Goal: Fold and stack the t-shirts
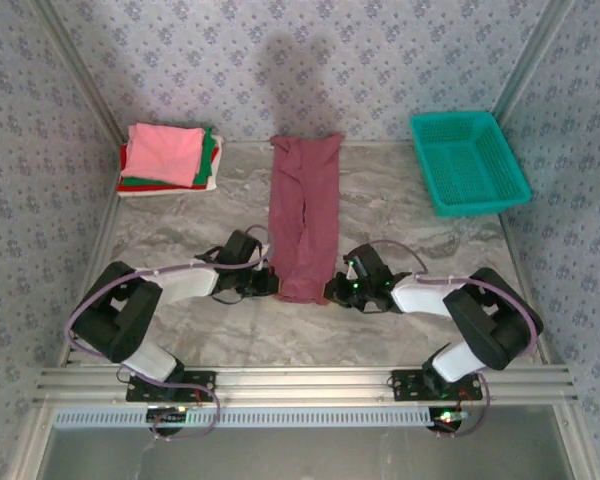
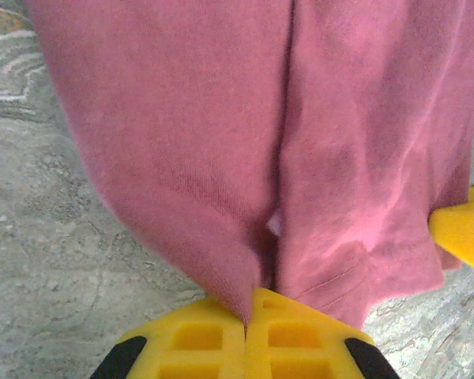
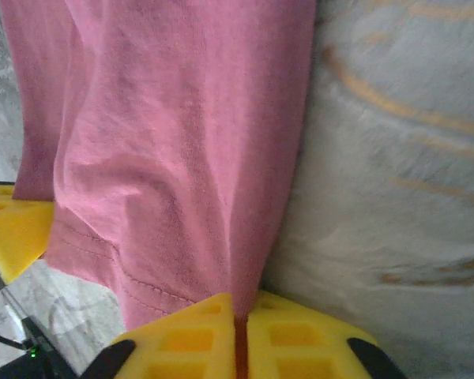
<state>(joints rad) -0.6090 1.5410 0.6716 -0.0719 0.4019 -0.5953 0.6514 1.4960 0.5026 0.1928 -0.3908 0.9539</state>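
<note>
Surface: grey marbled counter (image 1: 180,240), papered walls on three sides; you work from its near edge.
Garment: the maroon t-shirt (image 1: 305,215) lies mid-counter as one narrow strip, its sides folded in.
Long axis: near to far, straight away from you; the far end reaches almost to the back wall.
Left side: the left jaws are closed tight on the near left corner of the hem, with cloth pinched between the yellow pads (image 2: 197,339).
Right side: the right jaws are still closing on the near right corner, with cloth between the pads (image 3: 300,339).
Nearer arm: neither; both are at the near end, and the far end lies free.
Coming move, as judged: carry the hem along that axis, both sides level.
Destination: the stack of folded t-shirts (image 1: 168,158) sits in the far left corner, well apart from the strip.
</note>
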